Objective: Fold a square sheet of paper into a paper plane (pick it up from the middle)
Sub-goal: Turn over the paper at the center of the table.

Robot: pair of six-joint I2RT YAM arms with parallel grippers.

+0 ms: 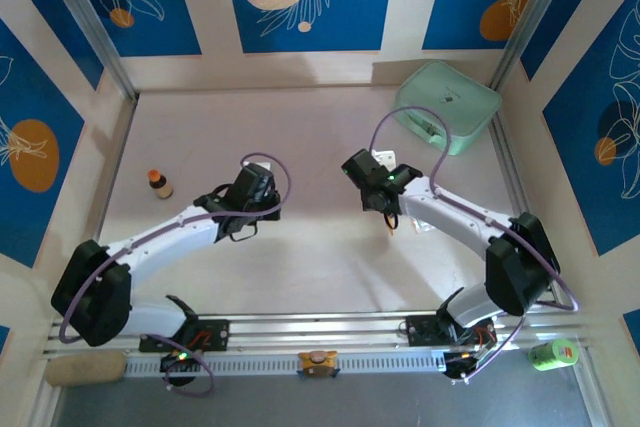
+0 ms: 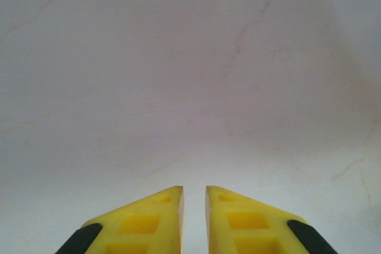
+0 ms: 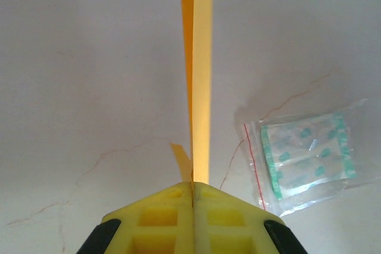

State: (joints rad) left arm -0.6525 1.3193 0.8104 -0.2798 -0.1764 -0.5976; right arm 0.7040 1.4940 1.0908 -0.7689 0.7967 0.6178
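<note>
Since the paper (image 3: 202, 75) is folded thin and turned edge-on to the right wrist camera, we cannot tell how many folds it carries. The right gripper (image 3: 193, 184) has its fingers pressed fully together on one end of it, which we judge keeps the layers from springing apart. That grip sits on the arms' side of the green case (image 1: 447, 107), well apart from it, with a small plastic bag (image 3: 303, 156) near the paper. Farther from the case, the left gripper (image 2: 194, 190) hovers over bare table (image 2: 178, 57), a narrow gap between its fingers and nothing in it. It looks free to press the next crease.
</note>
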